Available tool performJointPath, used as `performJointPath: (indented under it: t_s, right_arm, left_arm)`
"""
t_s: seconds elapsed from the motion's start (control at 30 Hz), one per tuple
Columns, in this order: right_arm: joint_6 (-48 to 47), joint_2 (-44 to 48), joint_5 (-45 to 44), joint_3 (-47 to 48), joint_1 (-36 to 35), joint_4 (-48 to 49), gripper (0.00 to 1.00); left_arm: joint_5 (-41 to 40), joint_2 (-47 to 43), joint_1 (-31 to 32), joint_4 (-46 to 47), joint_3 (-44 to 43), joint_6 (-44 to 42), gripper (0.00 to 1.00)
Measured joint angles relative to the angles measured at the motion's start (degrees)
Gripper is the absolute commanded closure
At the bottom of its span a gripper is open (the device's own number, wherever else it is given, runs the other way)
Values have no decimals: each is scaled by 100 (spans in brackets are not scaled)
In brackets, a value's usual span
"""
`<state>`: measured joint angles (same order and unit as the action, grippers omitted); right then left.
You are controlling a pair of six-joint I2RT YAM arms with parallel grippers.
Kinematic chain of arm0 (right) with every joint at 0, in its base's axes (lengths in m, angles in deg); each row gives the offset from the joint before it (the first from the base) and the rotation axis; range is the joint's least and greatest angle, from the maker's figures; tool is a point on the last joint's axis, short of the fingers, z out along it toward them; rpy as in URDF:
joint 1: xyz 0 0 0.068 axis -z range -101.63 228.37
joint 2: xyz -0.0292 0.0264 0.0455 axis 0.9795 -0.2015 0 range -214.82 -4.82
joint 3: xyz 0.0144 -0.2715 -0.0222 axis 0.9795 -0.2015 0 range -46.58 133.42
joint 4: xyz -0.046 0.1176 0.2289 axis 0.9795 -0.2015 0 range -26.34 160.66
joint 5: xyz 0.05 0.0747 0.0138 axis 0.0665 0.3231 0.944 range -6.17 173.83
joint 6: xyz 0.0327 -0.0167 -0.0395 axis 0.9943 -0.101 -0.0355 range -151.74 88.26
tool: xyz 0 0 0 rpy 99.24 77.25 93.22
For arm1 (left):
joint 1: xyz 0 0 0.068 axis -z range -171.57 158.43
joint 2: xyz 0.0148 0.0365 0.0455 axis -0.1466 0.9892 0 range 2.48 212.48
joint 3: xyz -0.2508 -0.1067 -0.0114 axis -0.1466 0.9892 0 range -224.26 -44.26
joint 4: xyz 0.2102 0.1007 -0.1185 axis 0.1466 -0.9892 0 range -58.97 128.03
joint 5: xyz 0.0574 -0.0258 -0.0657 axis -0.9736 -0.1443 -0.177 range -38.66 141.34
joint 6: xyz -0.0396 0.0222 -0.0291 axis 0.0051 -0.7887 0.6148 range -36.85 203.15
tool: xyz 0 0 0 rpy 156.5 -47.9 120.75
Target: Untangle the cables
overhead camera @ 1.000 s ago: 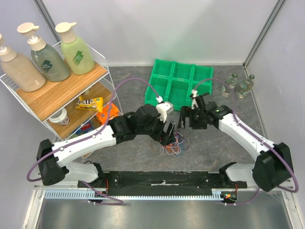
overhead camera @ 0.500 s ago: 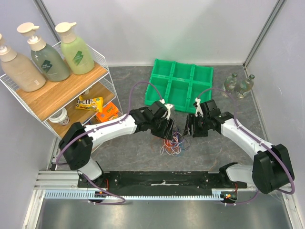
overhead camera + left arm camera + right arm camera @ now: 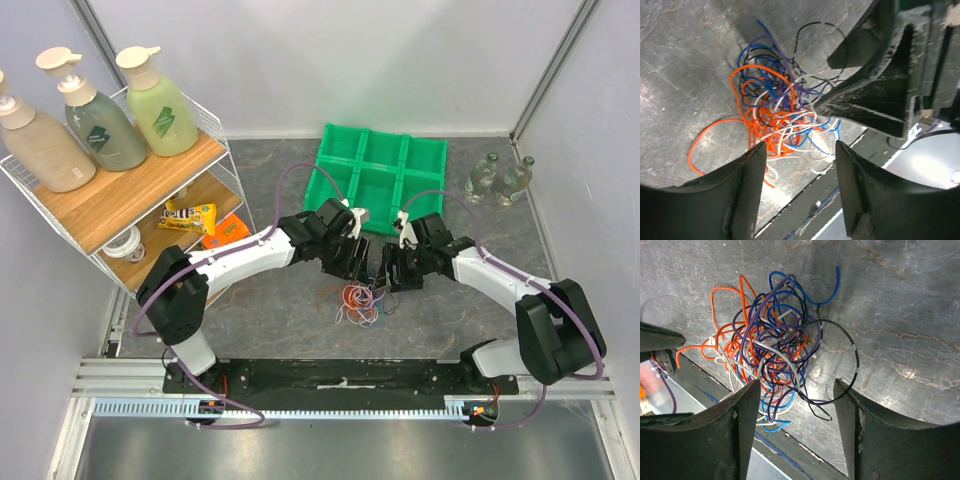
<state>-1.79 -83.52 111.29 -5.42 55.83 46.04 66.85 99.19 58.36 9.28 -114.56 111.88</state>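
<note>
Two open grippers now stand close together over one knot of wire. Farthest left, the white wire rack with wooden shelves (image 3: pixel 160 185) plays no part. Next comes the left gripper (image 3: pixel 357 268). Over the last second the arm behind it has swung inward from the table's left corner, and the tool has come down over the far edge of the heap. Its wrist view shows the black fingers (image 3: pixel 740 200) spread wide with nothing between them and the wires on the table below the tips.

In the middle lie the cables (image 3: pixel 361 299), thin looping wires in orange-red, blue, white, purple and black. They form a single clump on the grey marbled table top (image 3: pixel 270 310), on the near side of the green compartment tray (image 3: pixel 380 170) and apart from it. The clump looks much the same shape as a second ago, so I judge that no strand has been pulled free yet.

To its right, the right gripper (image 3: pixel 392 275) has come down a little and now sits just beside its partner above the heap. Its own fingers (image 3: pixel 735 440) are also apart, with a loop of black wire between them. Both tools seem to be lining up for a first pinch, so the untangling has hardly begun. At the far right, the clear glass bottles (image 3: pixel 500 178) stand well apart from all this.
</note>
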Motion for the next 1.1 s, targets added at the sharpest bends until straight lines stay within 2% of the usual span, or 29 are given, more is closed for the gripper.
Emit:
performJointPath:
  t_s: [0.03, 0.07, 0.17, 0.23, 0.3, 0.33, 0.4, 0.57, 0.63, 0.7, 0.73, 0.83, 0.93, 1.0, 1.1]
  right_arm:
    - [2, -2, 17, -13, -13, 42, 35]
    - [0, 0, 28, -22, -13, 79, 34]
    - [0, 0, 59, -39, -13, 136, 36]
    - [0, -2, 87, -44, -13, 151, 36]
    - [-2, -2, 116, -52, -13, 160, 39]
    - [-2, -2, 122, -59, -13, 166, 40]
    - [-13, -2, 144, -79, -13, 184, 44]
    - [-79, -2, 223, -146, -13, 190, 58]
    - [-105, -2, 229, -160, -13, 192, 71]
    - [-114, -2, 214, -164, -17, 192, 99]
    - [-118, -2, 181, -166, -20, 192, 100]
    - [-57, -2, -240, -155, -26, 68, 100]
    - [37, -2, -1226, -55, -35, -452, 100]
    - [101, 2, -2194, 35, -22, -938, 100]
    - [162, 122, -2719, 66, 15, -1204, 100]
  left_arm:
    - [87, 2, -31, 4, -50, 20, 49]
    - [197, 11, -68, 9, -83, 57, 49]
    - [450, 92, -155, 22, -105, 146, 31]
    - [463, 162, -188, 24, -85, 197, 25]
    - [459, 212, -203, 17, -55, 210, 26]
    - [459, 243, -201, 17, -55, 208, 28]
    - [459, 299, -197, 39, -55, 208, 41]
    - [461, 756, -197, 66, -267, 232, 64]
    - [452, 925, -197, 76, -365, 260, 74]
    - [404, 955, -197, 55, -380, 289, 94]
    - [378, 951, -197, 33, -391, 293, 98]
    - [146, 898, -197, -157, -496, 271, 98]
    - [-70, 570, -197, -483, -570, 223, 98]
    - [-142, 201, -197, -756, -723, 177, 98]
    - [-155, -343, -197, -1040, -1213, 66, 98]
